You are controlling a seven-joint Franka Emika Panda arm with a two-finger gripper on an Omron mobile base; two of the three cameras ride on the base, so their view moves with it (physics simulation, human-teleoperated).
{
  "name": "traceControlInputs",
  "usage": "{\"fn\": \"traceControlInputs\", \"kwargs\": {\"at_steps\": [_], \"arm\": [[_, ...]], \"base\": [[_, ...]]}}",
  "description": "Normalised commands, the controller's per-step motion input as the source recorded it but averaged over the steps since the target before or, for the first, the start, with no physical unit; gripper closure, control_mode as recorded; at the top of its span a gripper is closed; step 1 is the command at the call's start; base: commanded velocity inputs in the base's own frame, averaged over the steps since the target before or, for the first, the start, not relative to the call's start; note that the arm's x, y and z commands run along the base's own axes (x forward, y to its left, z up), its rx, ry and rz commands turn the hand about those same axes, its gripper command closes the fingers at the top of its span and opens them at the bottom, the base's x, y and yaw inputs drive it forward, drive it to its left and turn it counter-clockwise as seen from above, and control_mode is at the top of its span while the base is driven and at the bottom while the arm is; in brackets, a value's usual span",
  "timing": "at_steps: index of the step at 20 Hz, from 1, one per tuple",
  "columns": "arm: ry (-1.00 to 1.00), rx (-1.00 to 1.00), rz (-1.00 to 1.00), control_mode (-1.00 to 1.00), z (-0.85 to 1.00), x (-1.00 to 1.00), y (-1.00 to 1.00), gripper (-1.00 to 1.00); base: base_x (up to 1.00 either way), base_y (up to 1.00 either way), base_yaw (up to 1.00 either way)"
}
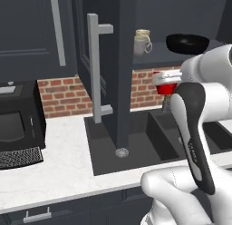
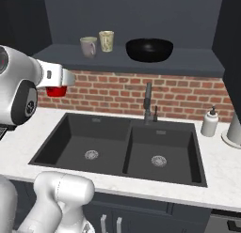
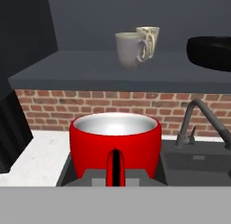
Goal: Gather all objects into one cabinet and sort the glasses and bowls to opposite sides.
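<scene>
My gripper [image 3: 115,170] is shut on the handle of the small red cup [image 3: 115,142], which I hold upright above the left sink basin and below the cabinet shelf [image 2: 197,62]. From the right base view the red cup [image 1: 166,88] [image 2: 56,91] hangs under the white hand, left of the shelf's things. Two pale mugs [image 2: 88,46] [image 2: 106,40] stand side by side on the shelf's left part. The wide black bowl [image 2: 148,50] sits to their right. The mugs [image 3: 128,48] and the bowl [image 3: 212,51] are above and beyond the cup in the hand view.
The cabinet door [image 1: 104,70] stands open, its long grey bar handle [image 1: 94,67] left of the arm. A double sink [image 2: 117,147] with a dark faucet [image 2: 148,105] lies below. A soap dispenser [image 2: 209,122] stands at the right, a black microwave [image 1: 18,124] at the left.
</scene>
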Motion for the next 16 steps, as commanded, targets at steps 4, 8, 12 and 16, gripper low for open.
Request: {"fn": "traceControlInputs", "kwargs": {"at_steps": [4, 8, 12, 16], "arm": [[-0.01, 0.00, -0.02, -1.00, 0.00, 0.57, 0.49, 1.00], [-0.02, 0.01, 0.00, -1.00, 0.13, 0.33, 0.22, 1.00], [-0.07, 0.00, 0.00, -1.00, 0.39, 0.11, 0.03, 1.00], [-0.11, 0.00, 0.00, -1.00, 0.42, 0.01, 0.05, 1.00]], "base": [[0.00, 0.00, 0.00], [0.00, 0.00, 0.00], [0.00, 0.00, 0.00], [0.00, 0.00, 0.00]]}}
